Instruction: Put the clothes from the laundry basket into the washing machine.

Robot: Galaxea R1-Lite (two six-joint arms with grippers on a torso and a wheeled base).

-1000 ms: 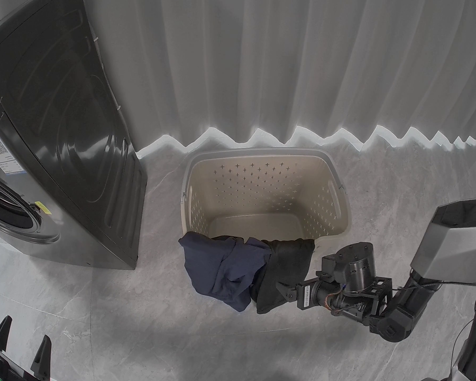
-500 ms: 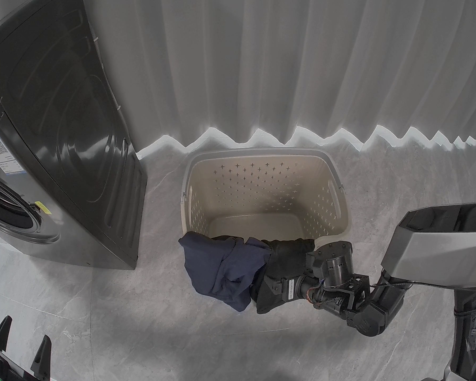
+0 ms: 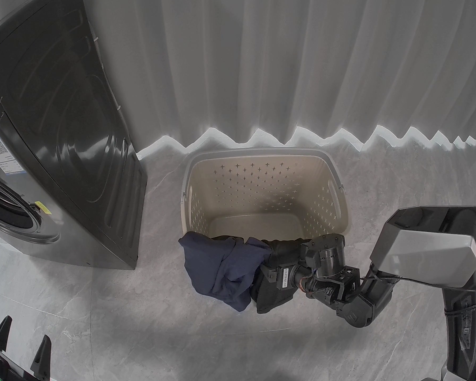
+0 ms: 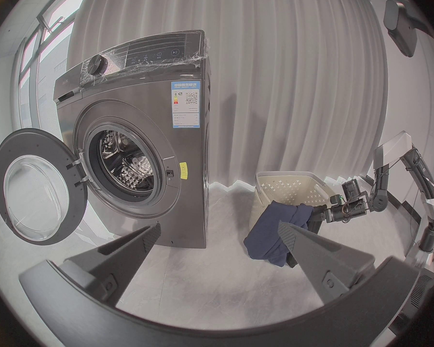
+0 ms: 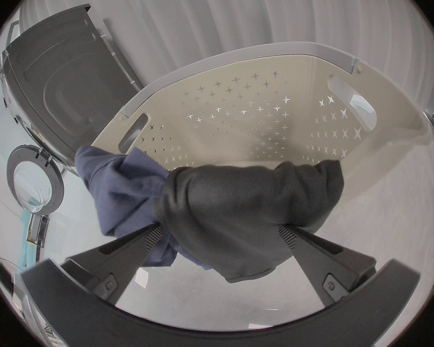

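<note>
A beige laundry basket (image 3: 264,155) stands on the floor with a navy garment (image 3: 219,271) and a black garment (image 3: 275,295) draped over its near rim. My right gripper (image 3: 267,279) is open and pressed into the black garment (image 5: 236,213) from the front. One finger sits on each side of the cloth, and the fingertips (image 5: 152,234) are in full view in front of it. The navy garment (image 5: 118,189) hangs beside it. My left gripper (image 3: 21,339) is open and holds nothing, low and near the washing machine (image 4: 144,136), whose round door (image 4: 36,184) stands open.
The washing machine (image 3: 53,133) stands left of the basket (image 4: 289,189). White curtains (image 3: 280,54) hang behind both. Bare grey floor (image 3: 143,324) lies between the basket and the machine's front.
My right arm has moved left toward the basket, bringing its gripper from beside the black garment into contact with it. The left gripper and the garments have stayed put.
</note>
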